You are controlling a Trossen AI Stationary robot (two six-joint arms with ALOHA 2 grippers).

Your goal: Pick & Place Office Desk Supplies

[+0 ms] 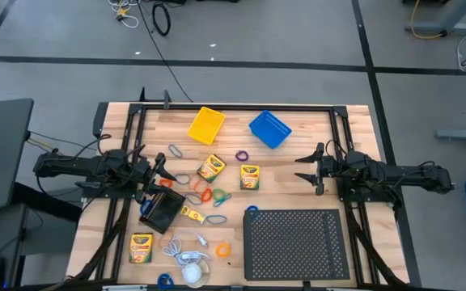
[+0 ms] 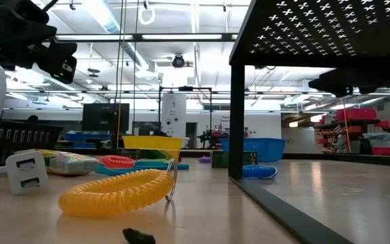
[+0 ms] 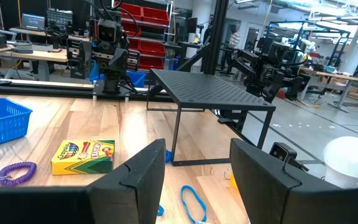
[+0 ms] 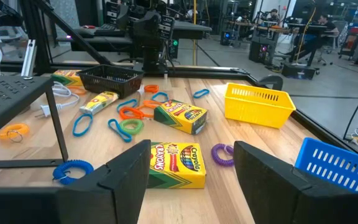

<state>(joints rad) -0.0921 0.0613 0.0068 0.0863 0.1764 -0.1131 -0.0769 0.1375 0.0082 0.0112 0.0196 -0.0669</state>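
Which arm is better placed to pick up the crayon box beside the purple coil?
The right. Its open hand faces that crayon box directly, with the purple coil just beyond. The left hand hovers over the clutter on the other side, farther from this box.

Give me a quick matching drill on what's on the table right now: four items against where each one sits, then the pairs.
Items
1. yellow basket
2. blue basket
3. black perforated tray
4. black mesh basket

Places
A. near edge, right of centre
B. just in front of the left gripper
C. far edge, right of its twin
D. far edge, left of its twin

Pairs: 1-D, 2-C, 3-A, 4-B
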